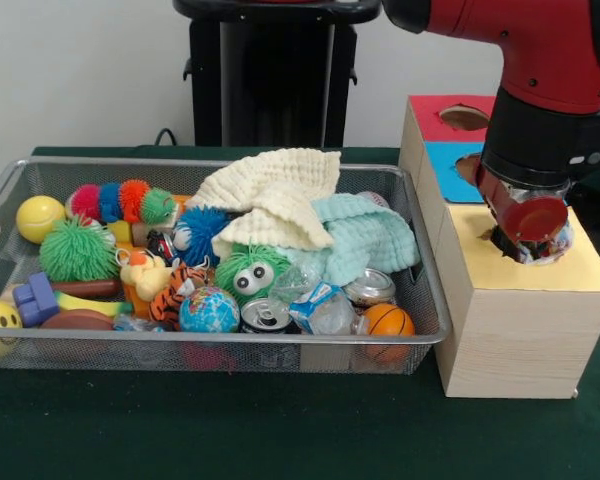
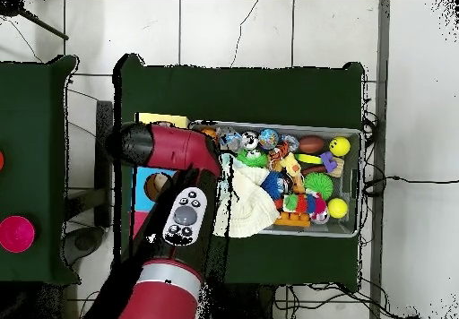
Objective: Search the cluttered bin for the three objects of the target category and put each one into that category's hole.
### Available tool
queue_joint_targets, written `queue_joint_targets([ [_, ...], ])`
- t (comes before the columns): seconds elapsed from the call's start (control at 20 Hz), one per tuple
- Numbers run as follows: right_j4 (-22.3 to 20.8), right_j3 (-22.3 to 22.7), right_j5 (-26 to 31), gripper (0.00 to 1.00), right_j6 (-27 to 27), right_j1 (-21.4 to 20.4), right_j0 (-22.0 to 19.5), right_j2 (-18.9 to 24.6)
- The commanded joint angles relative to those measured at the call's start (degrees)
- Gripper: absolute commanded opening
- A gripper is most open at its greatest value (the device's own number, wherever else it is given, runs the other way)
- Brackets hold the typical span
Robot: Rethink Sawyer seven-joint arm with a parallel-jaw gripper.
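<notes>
My gripper (image 1: 525, 250) is down on the yellow top (image 1: 540, 275) of the wooden box, right of the bin (image 1: 230, 340). It reaches into the hole, where crumpled, colourful wrapper-like stuff shows. The hole in the yellow top is partly hidden beneath the gripper. A cream-yellow waffle cloth (image 1: 275, 195) lies on top of the clutter at the bin's back middle; it also shows in the overhead view (image 2: 246, 208). In the overhead view my arm (image 2: 175, 145) covers the gripper and most of the box.
A mint waffle cloth (image 1: 370, 235) lies beside the cream one. Fuzzy balls, cans, a globe ball (image 1: 209, 310), a small basketball (image 1: 388, 320) and plush toys fill the bin. The blue top (image 1: 450, 175) and red top (image 1: 440, 120) lie behind the yellow one.
</notes>
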Motion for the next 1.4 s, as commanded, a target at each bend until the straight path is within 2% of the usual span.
queue_joint_targets([
  [0.05, -3.01, 3.76, 10.59, 0.0, -4.64, -0.97, -8.08, 3.12],
  [0.2, -4.13, 2.66, 13.12, 0.0, -6.08, -2.09, -9.13, 3.31],
  [0.5, -5.6, 2.99, 11.45, 0.0, -6.49, -2.25, -10.76, 4.3],
  [0.7, -6.09, 4.23, 13.14, 0.0, -8.16, -4.64, -12.24, 5.15],
  [1.05, -8.15, 0.48, 22.15, 0.0, -7.25, -7.21, -12.32, 4.14],
  [1.2, -7.65, -0.6, 24.94, 0.0, -5.15, -8.92, -11.7, 3.68],
  [1.4, -8.23, -4.9, 32.54, 0.0, -1.8, -11.15, -10.26, 3.02],
])
